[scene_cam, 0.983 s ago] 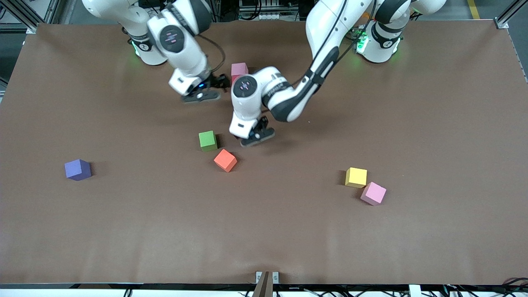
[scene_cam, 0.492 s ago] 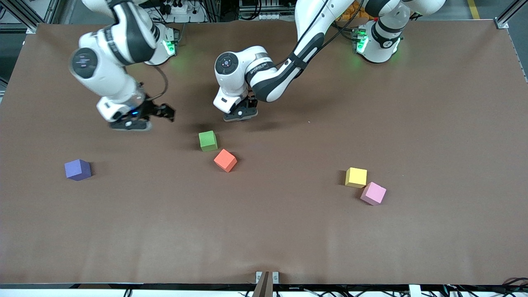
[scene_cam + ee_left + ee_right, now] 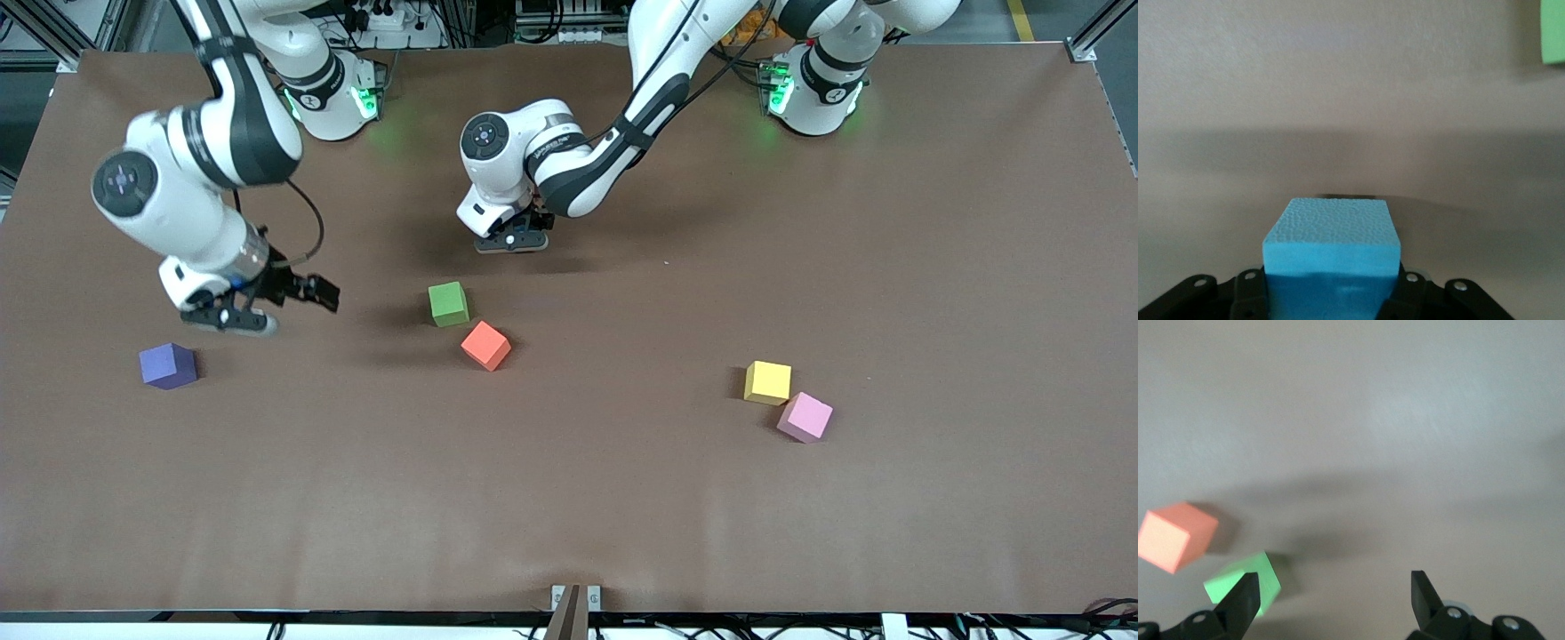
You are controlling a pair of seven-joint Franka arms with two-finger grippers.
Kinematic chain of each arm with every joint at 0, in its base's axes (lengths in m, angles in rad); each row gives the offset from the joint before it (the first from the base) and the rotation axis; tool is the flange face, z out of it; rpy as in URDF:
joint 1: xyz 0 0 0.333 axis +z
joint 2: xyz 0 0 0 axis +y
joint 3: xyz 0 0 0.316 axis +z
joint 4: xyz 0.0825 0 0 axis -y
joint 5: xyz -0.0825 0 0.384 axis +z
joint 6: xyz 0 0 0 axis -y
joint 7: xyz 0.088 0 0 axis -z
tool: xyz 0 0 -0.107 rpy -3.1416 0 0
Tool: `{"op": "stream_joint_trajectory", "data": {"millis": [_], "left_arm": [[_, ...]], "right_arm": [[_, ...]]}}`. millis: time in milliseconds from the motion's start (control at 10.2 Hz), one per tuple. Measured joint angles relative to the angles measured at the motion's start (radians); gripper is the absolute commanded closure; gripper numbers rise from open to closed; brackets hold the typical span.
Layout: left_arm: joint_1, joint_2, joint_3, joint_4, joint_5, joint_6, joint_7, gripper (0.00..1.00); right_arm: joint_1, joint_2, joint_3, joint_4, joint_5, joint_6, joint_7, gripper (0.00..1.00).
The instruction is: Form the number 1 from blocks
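My left gripper (image 3: 513, 238) is shut on a light blue block (image 3: 1331, 245), which fills the gap between its black fingers (image 3: 1249, 288). It hangs low over the table's middle, toward the bases from the green block (image 3: 447, 302); the hand hides the blue block in the front view. An orange block (image 3: 485, 345) lies just nearer the camera than the green one. A pink block (image 3: 805, 416) sits on the left arm's side of the table. My right gripper (image 3: 233, 316) (image 3: 1333, 590) is open and empty over bare table, close to a purple cube (image 3: 167, 365).
A yellow cube (image 3: 767, 382) touches the pink block's corner. The brown table (image 3: 622, 498) has wide bare room nearer the camera. The right wrist view shows the green block (image 3: 1245, 583) and the orange block (image 3: 1175, 537).
The right arm has swung from the table's middle out toward the purple cube, staying open. The left gripper has carried the blue block from beside the green block toward the bases.
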Motion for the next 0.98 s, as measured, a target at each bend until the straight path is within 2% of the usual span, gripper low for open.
{"op": "stream_joint_trajectory", "data": {"millis": [295, 787, 885, 983], "left_arm": [[-0.023, 0.005, -0.001, 0.0, 0.0, 0.005, 0.001, 1.0], [-0.056, 0.013, -0.002, 0.0, 0.0, 0.023, 0.001, 1.0], [-0.063, 0.017, -0.002, -0.002, 0.0, 0.023, 0.001, 0.86], [-0.069, 0.019, -0.002, -0.005, 0.0, 0.023, 0.001, 0.21]], "right_arm": [[0.004, 0.122, 0.005, 0.124, 0.0, 0.013, -0.011, 0.0], [0.043, 0.179, 0.007, 0.15, 0.0, 0.043, -0.031, 0.0], [0.044, 0.179, 0.007, 0.15, 0.0, 0.043, -0.033, 0.0], [0.05, 0.18, 0.008, 0.15, -0.001, 0.043, -0.036, 0.0]]}}
